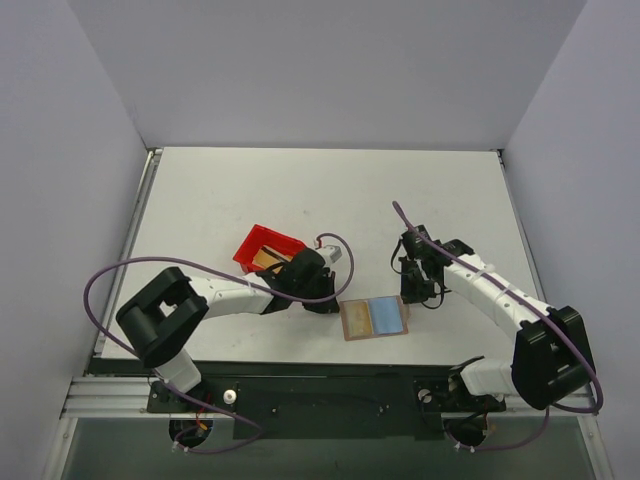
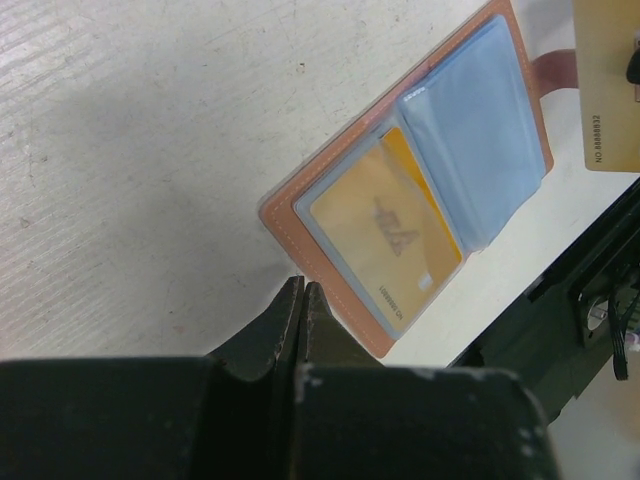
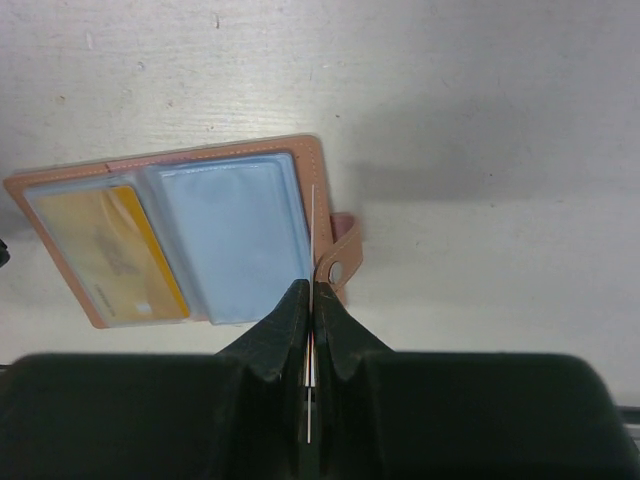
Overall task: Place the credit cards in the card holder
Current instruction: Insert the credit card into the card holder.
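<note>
The card holder (image 1: 375,318) lies open and flat on the table (image 1: 300,190), close to its near edge and about midway along it; we see one gold card (image 2: 385,225) already tucked into its left half, while the blue sleeve (image 3: 235,235) beside it is empty; the right gripper (image 3: 312,295) is pinched tight on a second card (image 2: 600,110), held on edge just over the card holder's right edge by the clasp tab (image 3: 343,262); the left gripper (image 2: 300,300) is closed with nothing between its fingers, its tips at the card holder's left edge, though we cannot tell whether they touch it; we judge that inserting the second card is the step in hand; next, that card's edge needs to meet the blue sleeve's mouth and slide in flat, and the left gripper may need to pin the card holder so it does not skid.
</note>
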Action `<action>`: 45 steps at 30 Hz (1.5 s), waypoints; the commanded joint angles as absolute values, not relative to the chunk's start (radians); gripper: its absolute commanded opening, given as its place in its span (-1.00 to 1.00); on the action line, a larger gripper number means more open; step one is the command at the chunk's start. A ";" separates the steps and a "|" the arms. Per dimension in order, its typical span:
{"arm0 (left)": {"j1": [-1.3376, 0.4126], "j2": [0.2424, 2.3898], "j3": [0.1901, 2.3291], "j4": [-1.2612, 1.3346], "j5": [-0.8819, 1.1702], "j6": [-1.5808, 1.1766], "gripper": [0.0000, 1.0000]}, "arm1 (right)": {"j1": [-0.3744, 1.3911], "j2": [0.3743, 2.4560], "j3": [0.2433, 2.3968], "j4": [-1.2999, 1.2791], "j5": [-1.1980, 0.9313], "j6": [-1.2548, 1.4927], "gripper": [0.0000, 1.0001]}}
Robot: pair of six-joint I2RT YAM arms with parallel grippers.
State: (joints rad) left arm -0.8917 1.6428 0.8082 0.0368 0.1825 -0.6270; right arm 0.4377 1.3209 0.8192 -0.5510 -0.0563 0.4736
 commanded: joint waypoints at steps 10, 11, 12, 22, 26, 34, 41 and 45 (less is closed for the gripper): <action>-0.896 1.686 0.818 0.090 0.212 -0.644 -1.00 | 0.502 1.276 0.749 -0.508 -0.003 0.506 -1.00; -0.896 1.687 0.818 0.092 0.212 -0.643 -1.00 | 0.503 1.275 0.746 -0.502 0.029 0.511 -1.00; -0.896 1.689 0.819 0.094 0.212 -0.644 -1.00 | 0.508 1.275 0.741 -0.497 0.038 0.511 -1.00; -0.896 1.713 0.831 0.098 0.230 -0.650 -1.00 | 0.571 1.278 0.667 -0.373 0.055 0.503 -1.00; -0.896 1.729 0.839 0.098 0.238 -0.652 -1.00 | 0.606 1.269 0.637 -0.328 0.075 0.509 -1.00; -0.894 1.743 0.853 0.087 0.238 -0.652 -1.00 | 0.661 1.252 0.611 -0.265 0.081 0.531 -1.00; -0.876 1.729 0.887 0.013 0.200 -0.631 -1.00 | 0.664 1.261 0.620 -0.262 0.060 0.532 -1.00; -0.870 1.677 0.942 -0.122 0.105 -0.586 -1.00 | 0.664 1.267 0.615 -0.264 0.066 0.535 -1.00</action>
State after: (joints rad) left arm -0.8810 1.7302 0.8627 0.0025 0.2031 -0.6376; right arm 0.6563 1.2568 0.6258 -0.2619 0.0635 0.5220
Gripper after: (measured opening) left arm 0.022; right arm 0.002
